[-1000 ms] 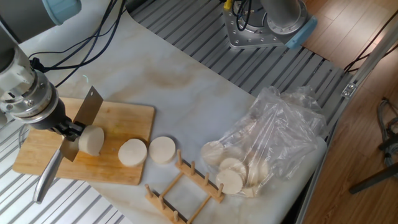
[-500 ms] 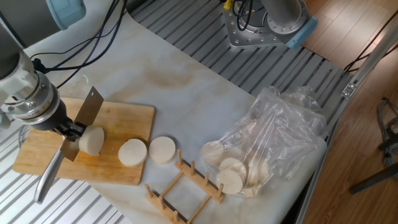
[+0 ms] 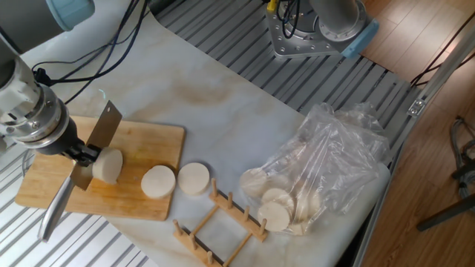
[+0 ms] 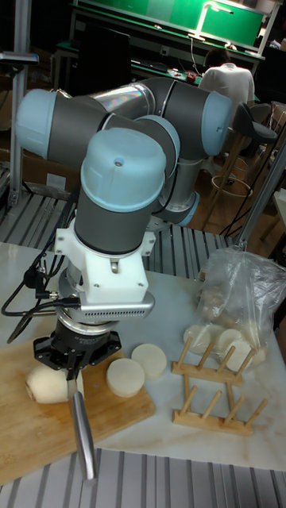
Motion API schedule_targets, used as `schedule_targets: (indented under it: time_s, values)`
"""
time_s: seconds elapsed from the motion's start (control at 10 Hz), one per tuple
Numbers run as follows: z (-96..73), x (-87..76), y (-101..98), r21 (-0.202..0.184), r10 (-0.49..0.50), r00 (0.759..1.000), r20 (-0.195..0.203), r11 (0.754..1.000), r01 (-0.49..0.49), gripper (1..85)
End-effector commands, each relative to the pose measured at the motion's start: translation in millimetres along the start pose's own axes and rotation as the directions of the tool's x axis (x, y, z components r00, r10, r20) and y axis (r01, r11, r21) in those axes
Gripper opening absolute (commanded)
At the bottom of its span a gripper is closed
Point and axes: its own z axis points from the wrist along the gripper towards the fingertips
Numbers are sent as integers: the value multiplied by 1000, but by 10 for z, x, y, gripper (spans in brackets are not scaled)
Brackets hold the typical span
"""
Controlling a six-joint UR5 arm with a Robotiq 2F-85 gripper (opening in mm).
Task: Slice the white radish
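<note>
At the left end of the cutting board (image 3: 141, 141), the gripper (image 3: 83, 156) is clamped on a cleaver (image 3: 100, 137), blade upright so its edge can come down across the white radish (image 3: 108, 165). The radish stub lies with the blade in it near its right end, just beside the gripper. Two cut discs (image 3: 158, 181) rest by the board's right edge, likely cleared aside.

A cutting board (image 3: 141, 148) is lying on the bench (image 3: 223, 111) at the left. The white radish (image 3: 107, 165) is resting on the board, with the knife (image 3: 93, 144) standing in it near its right end, under the claw (image 3: 82, 156). One slice (image 3: 158, 181) is sitting on the board's right end; another slice (image 3: 194, 178) is lying just beside it on the bench. A wooden rack (image 3: 219, 222) is standing in front of them, and a plastic bag (image 3: 326, 163) holding slices is lying farther right.
</note>
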Motion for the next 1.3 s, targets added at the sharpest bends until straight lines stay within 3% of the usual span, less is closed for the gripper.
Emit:
schedule_targets:
  time_s: [0.0, 0.2, 0.7, 0.8, 1.2]
  values:
    - [93, -35, 70, -46, 6, 999, 41, 999, -4, 13]
    - [140, -117, 68, -44, 17, 997, 70, 999, -14, 13]
    - [-62, -124, 70, -55, 7, 999, 42, 998, -4, 13]
    - [-8, -138, 97, -71, 10, 998, 60, 997, -6, 13]
    - [147, -214, 120, -51, 27, 996, 80, 998, -23, 13]
